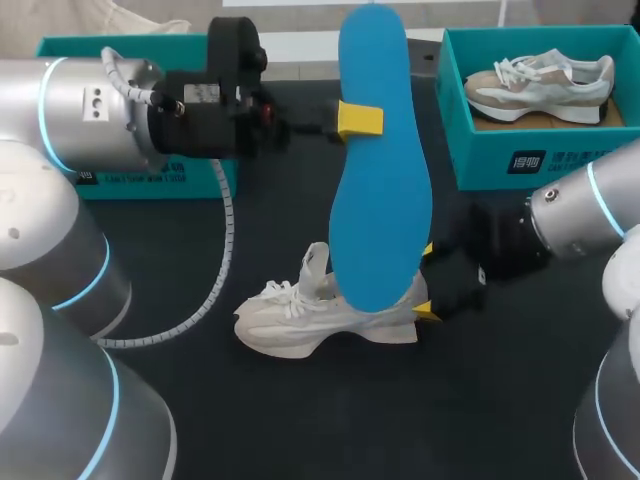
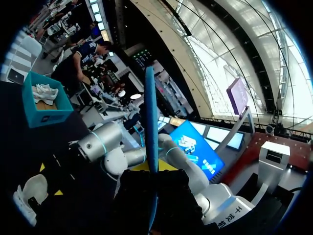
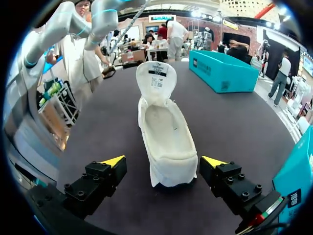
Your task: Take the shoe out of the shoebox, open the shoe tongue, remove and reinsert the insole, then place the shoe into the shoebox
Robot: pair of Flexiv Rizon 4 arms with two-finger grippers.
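My left gripper [image 1: 360,120] is shut on a blue insole [image 1: 378,180] and holds it upright, high above the table. In the left wrist view the insole [image 2: 150,142] shows edge-on, rising from the gripper [image 2: 152,169]. Below it a cream shoe [image 1: 320,312] stands on the black table, toe to the left. My right gripper [image 1: 426,282] is open at the shoe's heel. In the right wrist view the shoe [image 3: 164,127] lies between the yellow fingertips [image 3: 113,160], clear of both. Its tongue [image 3: 156,81] is folded up and its inside is bare.
A teal shoebox [image 1: 478,150] at the back right holds a second shoe [image 1: 540,85]. Another teal shoebox [image 1: 120,50] stands at the back left, partly hidden behind my left arm. A grey cable [image 1: 215,280] hangs from my left arm above the table.
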